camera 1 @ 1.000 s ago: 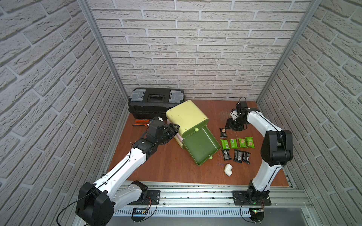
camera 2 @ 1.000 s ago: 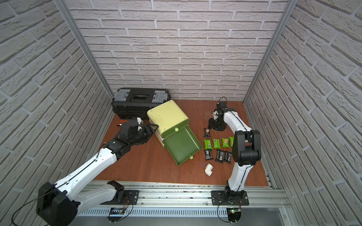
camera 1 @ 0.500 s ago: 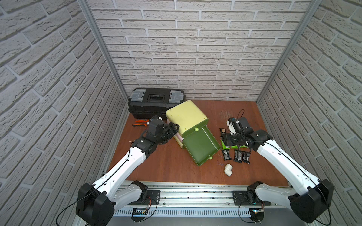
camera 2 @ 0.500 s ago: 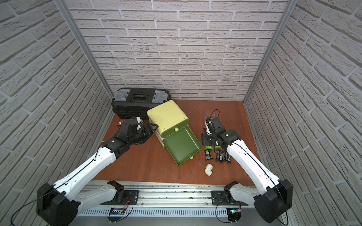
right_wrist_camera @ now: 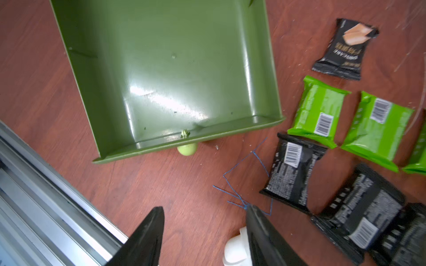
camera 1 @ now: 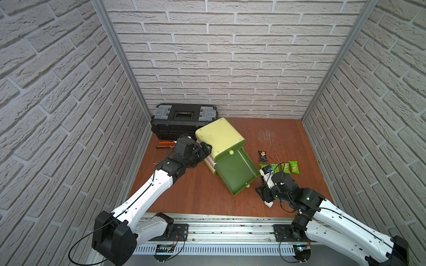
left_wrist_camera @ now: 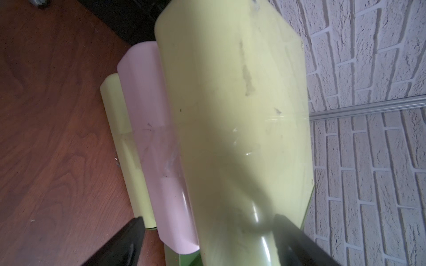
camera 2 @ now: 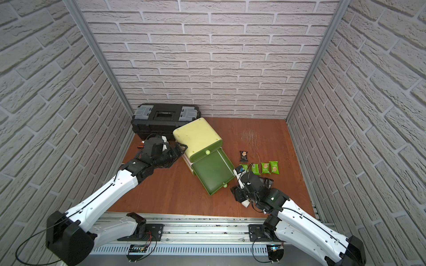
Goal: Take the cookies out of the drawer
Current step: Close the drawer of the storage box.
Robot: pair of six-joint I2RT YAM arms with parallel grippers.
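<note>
Starting at the right gripper (right_wrist_camera: 204,207), Mo: how does it stand?

Spread, Ines, with only bare table (right_wrist_camera: 184,184) between the fingers, so it carries nothing. One finger hangs over the white pipe elbow (right_wrist_camera: 237,248), and a thin blue wire (right_wrist_camera: 244,175) lies by its tip. Beyond that the drawer (right_wrist_camera: 175,69) lies pulled out, and I see nothing in it (a few specks aside). The cookies (camera 1: 285,167) are all out on the table beside it: green packets (right_wrist_camera: 378,129) in a row, black packets (right_wrist_camera: 292,168) nearer the robot's base, and a lone black packet (right_wrist_camera: 345,48) farther off.

And the left gripper (left_wrist_camera: 207,217)?

Wide apart too, its fingers either side of a corner of the yellow cabinet (left_wrist_camera: 230,92). Whether a pad touches it I cannot tell.

So the emptying looks finished, I'd say. What's left to do well?

Clearing off cleanly. I'd lift the right arm straight up before swinging it, since a sideways sweep could knock the elbow or drag the black packets. The left should back off along its own line, so the cabinet isn't nudged and the drawer shoved into the packets.
</note>
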